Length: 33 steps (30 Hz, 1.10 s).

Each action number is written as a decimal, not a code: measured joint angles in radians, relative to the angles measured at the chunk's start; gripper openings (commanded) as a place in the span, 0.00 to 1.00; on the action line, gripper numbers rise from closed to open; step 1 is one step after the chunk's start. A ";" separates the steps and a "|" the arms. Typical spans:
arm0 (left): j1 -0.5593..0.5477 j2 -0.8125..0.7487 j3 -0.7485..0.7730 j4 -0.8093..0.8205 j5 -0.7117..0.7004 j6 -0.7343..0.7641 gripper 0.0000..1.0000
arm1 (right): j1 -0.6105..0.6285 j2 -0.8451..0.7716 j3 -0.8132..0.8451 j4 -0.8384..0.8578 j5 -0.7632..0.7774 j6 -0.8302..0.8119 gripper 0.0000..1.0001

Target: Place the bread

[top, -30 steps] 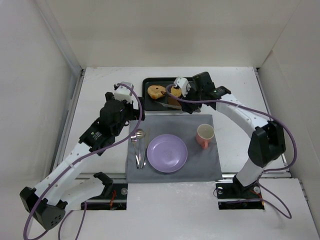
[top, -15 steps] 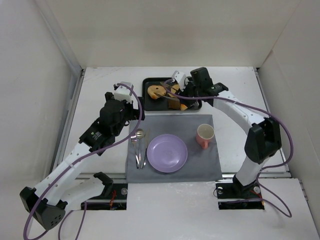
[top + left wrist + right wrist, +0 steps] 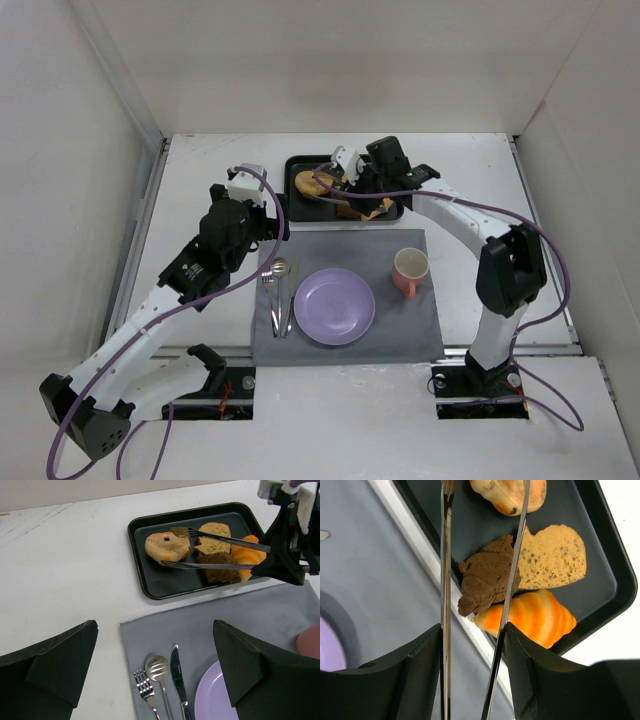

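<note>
The bread (image 3: 311, 183) is a round tan bun with a brown hollow. It lies at the left end of the black tray (image 3: 296, 165), and shows in the left wrist view (image 3: 166, 547) and at the top of the right wrist view (image 3: 510, 492). My right gripper (image 3: 372, 176) (image 3: 472, 640) is half open, holding metal tongs (image 3: 220, 566) (image 3: 445, 580). The two tong arms are spread, one tip on each side of the bread. My left gripper (image 3: 258, 210) (image 3: 155, 627) is open and empty, above the left edge of the grey mat.
The tray also holds a brown cake chunk (image 3: 485, 580), a toast slice (image 3: 550, 557) and an orange croissant (image 3: 535, 617) under the tongs. The grey mat (image 3: 400, 320) carries a purple plate (image 3: 334, 306), a pink cup (image 3: 410, 270) and cutlery (image 3: 160, 675).
My right gripper has moved left along the tray with the tongs; the tong tips now reach the bread. The left arm has not moved.
</note>
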State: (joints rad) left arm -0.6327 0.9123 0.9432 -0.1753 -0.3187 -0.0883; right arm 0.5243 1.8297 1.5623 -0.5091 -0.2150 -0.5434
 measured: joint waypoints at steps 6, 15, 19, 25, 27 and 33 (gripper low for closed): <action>0.000 0.000 0.000 0.000 0.000 0.000 1.00 | 0.000 0.079 0.039 0.004 0.019 -0.002 0.56; 0.000 0.000 0.000 0.000 -0.002 0.000 1.00 | 0.001 0.149 0.076 0.005 0.053 -0.004 0.53; 0.000 0.000 0.000 0.000 -0.005 0.000 1.00 | 0.001 0.155 0.087 0.006 0.065 -0.008 0.40; 0.000 -0.001 0.000 0.000 -0.005 0.000 1.00 | 0.001 0.155 0.087 0.006 0.077 -0.010 0.26; 0.000 -0.003 0.000 0.000 -0.005 0.000 1.00 | 0.001 0.153 0.087 0.005 0.077 -0.009 0.26; 0.000 -0.013 0.000 0.000 -0.011 0.000 1.00 | 0.001 0.086 0.070 -0.013 0.067 0.005 0.25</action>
State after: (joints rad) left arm -0.6327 0.8997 0.9432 -0.1753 -0.3302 -0.0879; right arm 0.5255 1.9160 1.6325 -0.5220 -0.1482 -0.5381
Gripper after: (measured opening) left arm 0.997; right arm 0.409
